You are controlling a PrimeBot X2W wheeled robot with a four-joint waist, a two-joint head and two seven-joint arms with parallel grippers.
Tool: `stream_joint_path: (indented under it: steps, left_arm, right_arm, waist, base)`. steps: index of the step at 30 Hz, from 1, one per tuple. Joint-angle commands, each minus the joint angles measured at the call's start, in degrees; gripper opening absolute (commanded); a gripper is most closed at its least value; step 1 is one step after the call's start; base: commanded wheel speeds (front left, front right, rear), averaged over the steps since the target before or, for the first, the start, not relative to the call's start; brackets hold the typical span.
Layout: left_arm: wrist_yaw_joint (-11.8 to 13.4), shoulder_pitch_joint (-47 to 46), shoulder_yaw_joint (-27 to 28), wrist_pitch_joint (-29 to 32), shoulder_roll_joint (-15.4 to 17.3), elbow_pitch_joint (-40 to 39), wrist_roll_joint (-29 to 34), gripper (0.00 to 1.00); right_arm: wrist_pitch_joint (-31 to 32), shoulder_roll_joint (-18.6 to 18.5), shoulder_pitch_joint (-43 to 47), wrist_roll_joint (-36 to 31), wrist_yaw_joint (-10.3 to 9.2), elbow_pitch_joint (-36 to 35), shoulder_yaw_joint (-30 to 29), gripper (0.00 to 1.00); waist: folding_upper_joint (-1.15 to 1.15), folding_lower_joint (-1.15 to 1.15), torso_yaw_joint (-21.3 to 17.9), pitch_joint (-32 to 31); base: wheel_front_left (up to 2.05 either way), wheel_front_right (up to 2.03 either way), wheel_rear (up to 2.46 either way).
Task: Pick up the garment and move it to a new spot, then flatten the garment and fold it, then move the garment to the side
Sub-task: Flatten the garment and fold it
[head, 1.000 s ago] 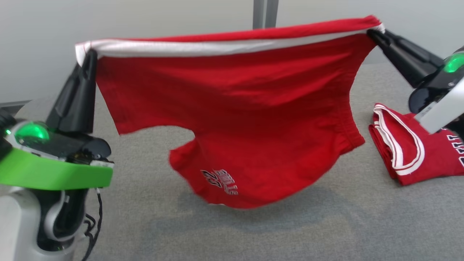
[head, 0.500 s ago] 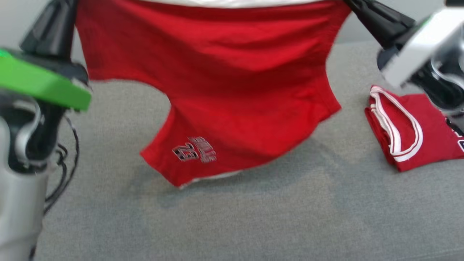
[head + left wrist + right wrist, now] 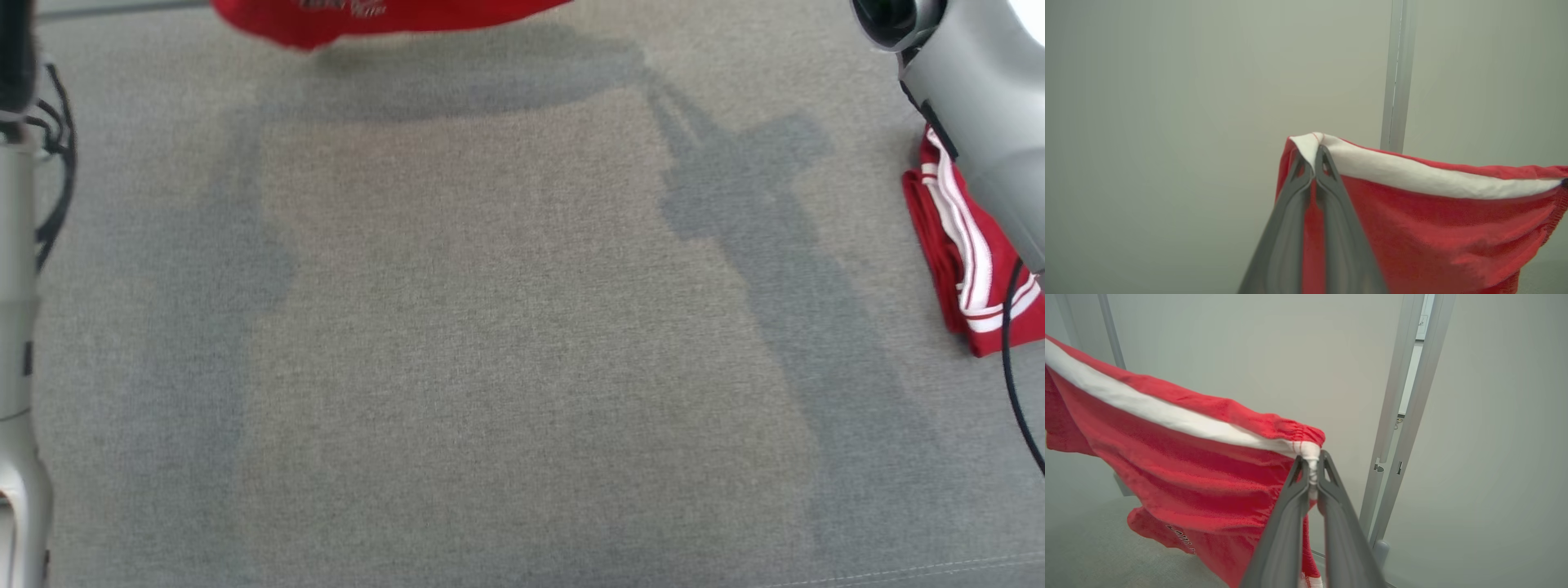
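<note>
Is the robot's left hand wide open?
No, the left gripper is pinched shut on the white side stripe of the red shorts.

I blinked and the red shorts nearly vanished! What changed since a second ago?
The head camera tipped down, and the red shorts moved away, now just a hem at that view's top edge. Nothing was let go: the left gripper and right gripper stay shut on the ends of the white side stripe. The folded red garment lies unmoved on the right.
</note>
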Motion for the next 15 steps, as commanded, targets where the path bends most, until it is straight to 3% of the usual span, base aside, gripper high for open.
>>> stream_joint_path:
  steps: [1,4,8,15]
  left_arm:
    - [-0.41,-0.18,-0.26,-0.84,-0.63,0.99,-0.22,0.0]
    - [-1.4,2.25,-1.62,-3.29,-2.32,3.71,-1.32,0.0]
    - [-2.36,6.64,-4.07,-7.06,-3.44,4.71,-2.6,0.0]
    - [-2.81,18.71,-7.69,-11.6,-0.59,-1.88,-5.61,0.0]
  right_arm:
    - [-1.33,0.42,-0.7,-1.12,-0.05,1.29,0.26,0.0]
    - [-3.14,1.89,1.17,-2.38,-0.04,4.14,1.93,0.0]
    - [-4.55,1.04,5.12,-2.1,-0.05,4.31,5.24,0.0]
    - [-6.02,-3.89,13.26,1.07,-0.05,-2.84,9.31,0.0]
  waist:
    - [0.0,-0.01,2.06,4.0]
    - [0.0,-0.01,3.3,5.28]
    - [0.0,-0.01,4.58,5.71]
    - [0.0,-0.01,4.96,3.76]
  base:
    - [0.0,0.0,0.0]
    - [0.0,0.0,0.0]
    - [0.0,0.0,0.0]
    - [0.0,0.0,0.0]
